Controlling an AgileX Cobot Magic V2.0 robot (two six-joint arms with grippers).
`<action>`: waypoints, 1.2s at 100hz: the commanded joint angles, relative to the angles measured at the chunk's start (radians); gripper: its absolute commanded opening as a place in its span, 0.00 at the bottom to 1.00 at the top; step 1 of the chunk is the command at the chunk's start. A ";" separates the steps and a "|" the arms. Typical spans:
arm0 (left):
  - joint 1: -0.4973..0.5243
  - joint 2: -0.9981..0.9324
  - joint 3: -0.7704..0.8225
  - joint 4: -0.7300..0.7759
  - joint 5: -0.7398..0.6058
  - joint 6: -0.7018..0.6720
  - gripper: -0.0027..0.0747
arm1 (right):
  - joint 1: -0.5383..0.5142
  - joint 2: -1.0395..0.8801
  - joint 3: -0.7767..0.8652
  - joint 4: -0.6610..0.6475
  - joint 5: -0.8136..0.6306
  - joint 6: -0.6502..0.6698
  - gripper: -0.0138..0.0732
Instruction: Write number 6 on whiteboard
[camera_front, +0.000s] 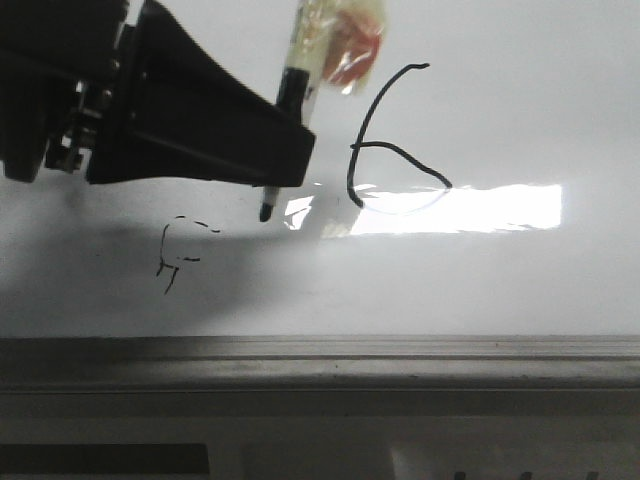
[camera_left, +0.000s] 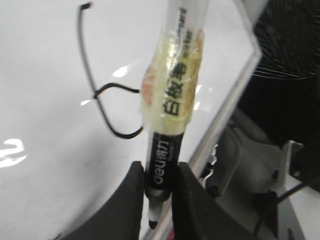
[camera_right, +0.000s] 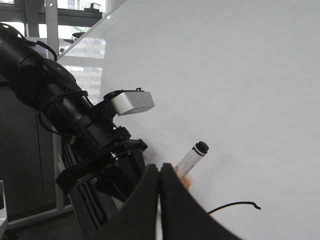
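Here, left pincer (camera_front: 285, 150) pinching marker (camera_front: 296, 95), tip down by whiteboard (camera_front: 520, 90); right pincer (camera_right: 160, 175) pressed together

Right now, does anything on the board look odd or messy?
Yes. Left of the 6 on the whiteboard sits a small broken scribble of dashes, a stray mark. The marker in the left gripper is wrapped in yellowish tape.

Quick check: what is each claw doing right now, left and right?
Left claw: shut on the marker, tip near the whiteboard.
Right claw: shut, holding nothing.
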 joint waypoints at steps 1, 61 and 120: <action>-0.035 -0.016 -0.041 -0.087 -0.085 -0.052 0.01 | -0.005 0.004 -0.038 -0.014 -0.049 -0.004 0.09; -0.279 -0.011 -0.127 -0.085 -0.783 -0.427 0.01 | -0.005 0.004 -0.036 -0.014 -0.049 -0.004 0.09; -0.278 0.082 -0.127 -0.083 -0.821 -0.442 0.01 | -0.005 0.004 -0.036 0.000 -0.049 -0.003 0.09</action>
